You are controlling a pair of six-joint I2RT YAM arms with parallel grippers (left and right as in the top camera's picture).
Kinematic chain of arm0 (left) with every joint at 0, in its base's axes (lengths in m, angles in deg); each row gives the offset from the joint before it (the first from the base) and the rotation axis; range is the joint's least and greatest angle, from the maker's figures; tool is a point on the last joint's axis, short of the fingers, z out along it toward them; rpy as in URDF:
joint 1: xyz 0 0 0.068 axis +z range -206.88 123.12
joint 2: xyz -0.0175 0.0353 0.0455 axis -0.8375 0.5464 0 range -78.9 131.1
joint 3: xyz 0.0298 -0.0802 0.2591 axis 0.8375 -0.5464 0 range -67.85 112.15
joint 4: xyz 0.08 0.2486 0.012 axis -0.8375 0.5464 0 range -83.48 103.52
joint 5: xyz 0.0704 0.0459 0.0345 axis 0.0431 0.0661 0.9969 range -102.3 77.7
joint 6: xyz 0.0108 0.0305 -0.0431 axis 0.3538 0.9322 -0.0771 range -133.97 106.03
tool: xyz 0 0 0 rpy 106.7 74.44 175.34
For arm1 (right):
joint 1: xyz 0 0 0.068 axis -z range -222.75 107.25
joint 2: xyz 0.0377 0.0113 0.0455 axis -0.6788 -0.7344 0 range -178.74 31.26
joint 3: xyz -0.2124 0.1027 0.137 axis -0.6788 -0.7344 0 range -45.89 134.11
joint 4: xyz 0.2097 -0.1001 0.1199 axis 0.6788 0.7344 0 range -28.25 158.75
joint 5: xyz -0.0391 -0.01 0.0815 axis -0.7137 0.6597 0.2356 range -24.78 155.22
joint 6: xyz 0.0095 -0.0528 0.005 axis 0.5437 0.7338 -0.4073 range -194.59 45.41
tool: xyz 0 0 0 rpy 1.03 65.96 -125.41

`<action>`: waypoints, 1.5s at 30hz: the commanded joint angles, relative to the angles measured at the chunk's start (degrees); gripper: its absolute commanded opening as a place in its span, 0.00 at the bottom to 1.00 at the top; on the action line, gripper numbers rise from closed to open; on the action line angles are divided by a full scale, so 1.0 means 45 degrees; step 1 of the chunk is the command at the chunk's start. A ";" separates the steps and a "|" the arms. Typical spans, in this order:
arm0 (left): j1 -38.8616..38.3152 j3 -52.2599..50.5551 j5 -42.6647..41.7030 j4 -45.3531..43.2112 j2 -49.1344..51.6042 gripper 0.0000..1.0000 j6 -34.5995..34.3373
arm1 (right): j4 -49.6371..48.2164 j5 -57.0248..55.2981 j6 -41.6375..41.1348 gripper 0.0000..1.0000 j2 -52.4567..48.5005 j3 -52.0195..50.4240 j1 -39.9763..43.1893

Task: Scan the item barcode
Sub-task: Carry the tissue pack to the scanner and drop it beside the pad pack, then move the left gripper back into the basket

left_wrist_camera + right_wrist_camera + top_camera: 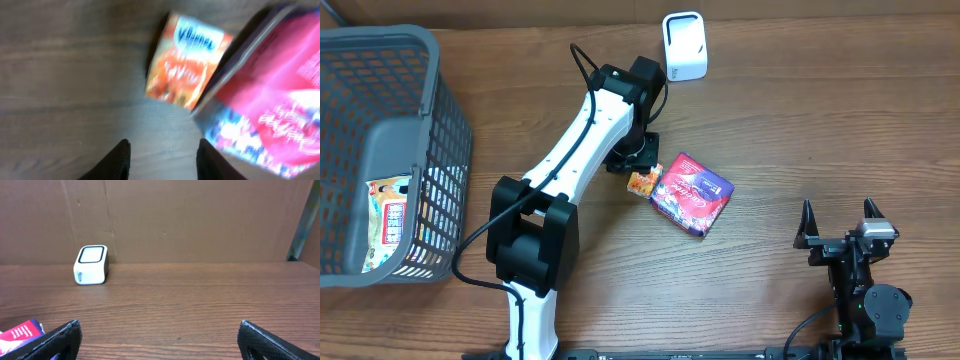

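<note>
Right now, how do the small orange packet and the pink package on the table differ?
Size: the orange packet is clearly smaller than the pink package. Colour: the orange packet is orange with blue lettering; the pink package is pink-red with purple parts. Shared: both lie flat on the wooden table, side by side.

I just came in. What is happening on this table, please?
The left arm reaches across the table. Its tool is open and empty, low over the wood, next to a small orange packet right beside a bigger pink packet. The right tool stands wide open at the side, holding nothing. The white scanner sits at the back, with the orange and pink packets on the table in front of it. A grey basket holds another packet.
</note>
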 commanded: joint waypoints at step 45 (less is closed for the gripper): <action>1.3707 0.8655 0.3536 0.4041 -0.2943 1.00 -0.0146 | -0.0078 -0.0083 -0.0029 1.00 0.0117 -0.0131 0.0010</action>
